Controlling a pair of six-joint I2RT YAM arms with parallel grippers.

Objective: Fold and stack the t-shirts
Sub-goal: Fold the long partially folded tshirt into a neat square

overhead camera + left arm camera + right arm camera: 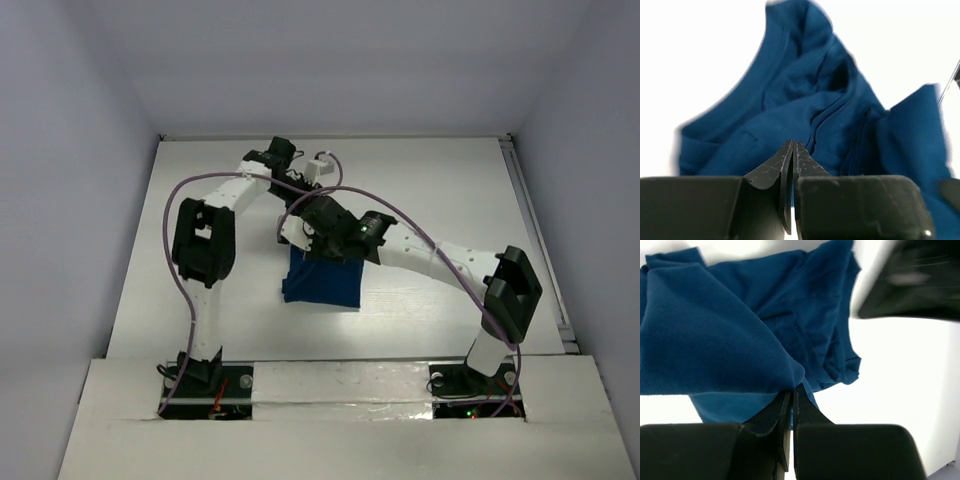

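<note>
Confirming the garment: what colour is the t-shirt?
Plain dark blue t-shirt; clearest in right wrist view.

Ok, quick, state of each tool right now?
Left tool: closed, above the blue t-shirt; I cannot tell whether it pinches any cloth.
Right tool: closed on a fold of the same blue t-shirt.

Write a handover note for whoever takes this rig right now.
Left claw: shut, tips above the shirt; I cannot tell whether it pinches any cloth.
Right claw: shut on a fold of the shirt.
Shirt: in the middle of the table, bunched under both claws, with only plain blue showing.
Done: a rough partial fold at most.
Left: finish and flatten the fold, then let go. No second shirt is in view to stack.
</note>
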